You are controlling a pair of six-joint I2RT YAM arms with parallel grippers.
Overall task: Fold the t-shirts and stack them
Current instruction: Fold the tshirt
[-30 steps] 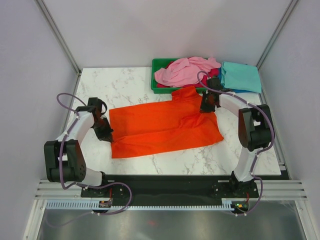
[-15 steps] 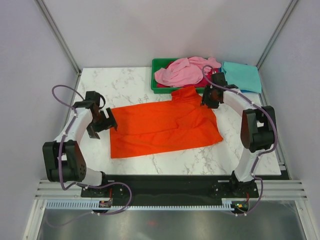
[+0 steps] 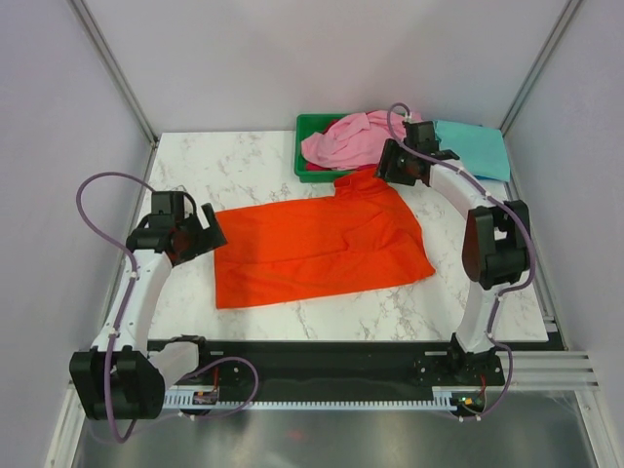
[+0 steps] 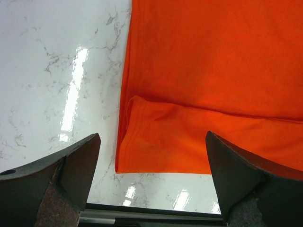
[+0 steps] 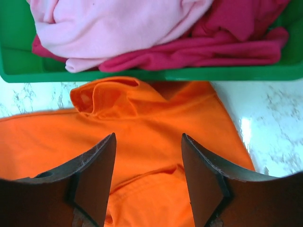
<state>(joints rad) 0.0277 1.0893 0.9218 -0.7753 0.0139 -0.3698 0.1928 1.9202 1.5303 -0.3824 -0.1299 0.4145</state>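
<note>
Two arms up, both empty-handed. From the left: I see the left gripper [image 3: 202, 234] hanging above the marble table [image 3: 244, 166] at the left edge of the orange t-shirt [image 3: 322, 244]. On the left wrist cam its jaws stand wide apart, nothing between them [image 4: 151, 142], and the shirt's hem lies below with bare marble to the left of it.

Orange t-shirt is spread across the middle of the table, mostly flat. Left wrist view shows a second layer lying over its near-left corner [image 4: 213, 56]. Its far-right end is bunched into a small hump right at the near wall of the green tray [image 3: 310, 127].

Tray sits at the far edge, right of centre. Light pink t-shirt [image 3: 351, 141] is heaped on top in it, crumpled. Magenta t-shirt [image 5: 227, 42] lies under it and shows along the near wall.

Right gripper [image 3: 388, 164] hovers over the orange shirt's bunched corner, just in front of the tray. Right wrist cam: jaws parted, not on any cloth [image 5: 147, 137].

Far right, the teal t-shirt [image 3: 470, 148] lies folded on the table beside the tray.
</note>
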